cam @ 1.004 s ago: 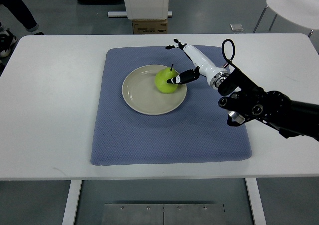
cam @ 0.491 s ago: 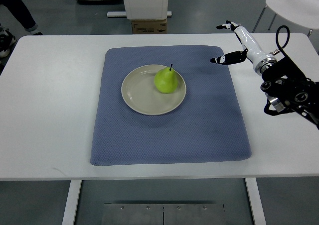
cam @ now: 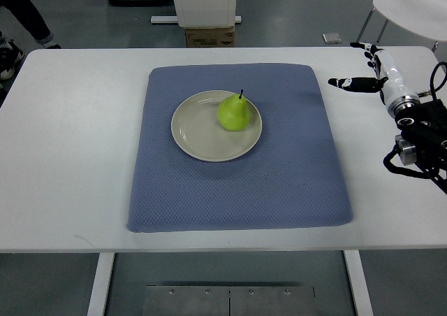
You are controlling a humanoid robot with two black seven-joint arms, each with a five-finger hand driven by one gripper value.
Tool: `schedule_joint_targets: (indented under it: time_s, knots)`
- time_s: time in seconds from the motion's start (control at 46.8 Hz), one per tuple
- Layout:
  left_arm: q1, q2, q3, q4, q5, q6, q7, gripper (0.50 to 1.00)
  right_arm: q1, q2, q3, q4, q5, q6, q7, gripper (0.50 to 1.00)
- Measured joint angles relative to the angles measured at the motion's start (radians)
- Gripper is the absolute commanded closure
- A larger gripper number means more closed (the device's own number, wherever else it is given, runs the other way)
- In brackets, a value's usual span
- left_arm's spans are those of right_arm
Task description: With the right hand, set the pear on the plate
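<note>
A green pear (cam: 235, 113) with a dark stem stands upright on the right part of a beige plate (cam: 195, 131). The plate sits on a blue mat (cam: 237, 190) on the white table. My right hand (cam: 363, 68) is open and empty above the table's right side, well to the right of the mat and far from the pear. Its thumb and fingers (cam: 347, 84) are spread. The left arm is out of view.
The white table (cam: 70, 141) reaches to all sides of the mat. Behind the table stand a cardboard box (cam: 209, 36), a white cabinet base and a white chair (cam: 412, 8). A person's leg and shoe show at the top left corner.
My right hand let go of the pear on the plate and pulled back to the right, off the mat. The pear stays upright on the plate.
</note>
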Motion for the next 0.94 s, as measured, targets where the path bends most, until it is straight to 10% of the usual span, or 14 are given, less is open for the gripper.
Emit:
schedule_joint_targets:
  time_s: [0.235,0.94]
  knots:
    - [0.0,0.0,0.0,0.0,0.0,0.0,0.0,0.5,-0.017,0.005,0.082,-0.074,0.174,0.163,0.002,0.5]
    - [0.0,0.0,0.0,0.0,0.0,0.0,0.0,0.5,-0.096,0.106,0.286,-0.187,0.364,0.277,-0.061,0.5]
